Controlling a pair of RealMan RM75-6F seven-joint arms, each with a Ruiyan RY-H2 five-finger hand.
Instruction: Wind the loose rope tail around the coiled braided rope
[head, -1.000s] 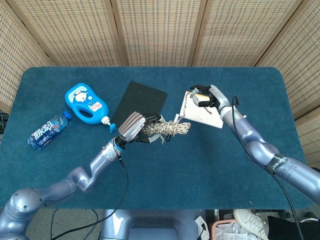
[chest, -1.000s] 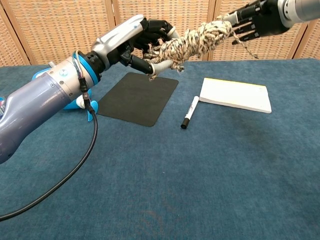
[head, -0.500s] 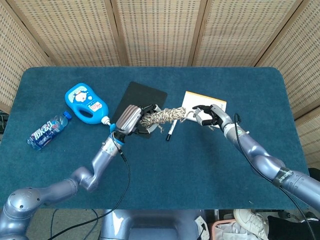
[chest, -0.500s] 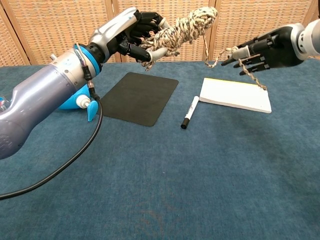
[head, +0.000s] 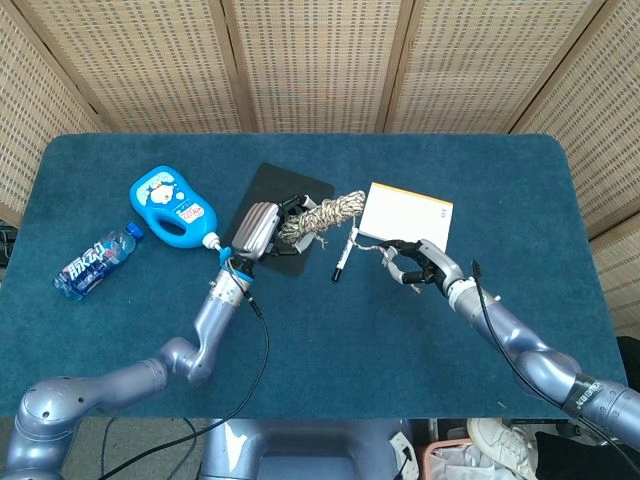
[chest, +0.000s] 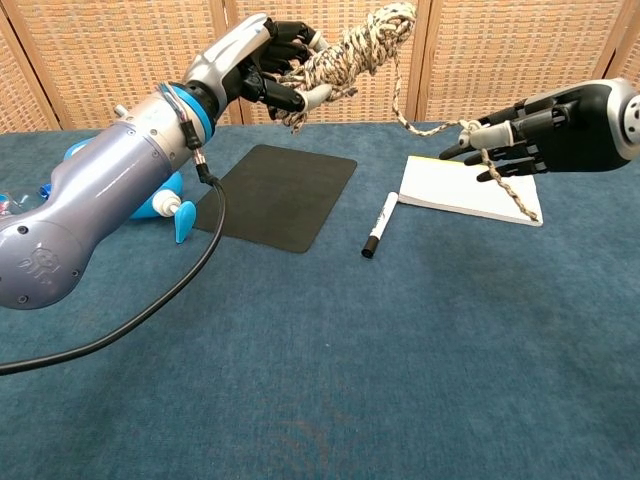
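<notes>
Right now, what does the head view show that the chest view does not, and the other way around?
Only the head view shows the whole water bottle near the table's left edge and the label on the blue detergent bottle.

Only the chest view shows that the coiled rope is lifted well above the table, and that the loose tail hangs in an arc to the right robot hand.

Both show the left robot hand gripping the coil, the black mat, the marker and the notepad.
</notes>
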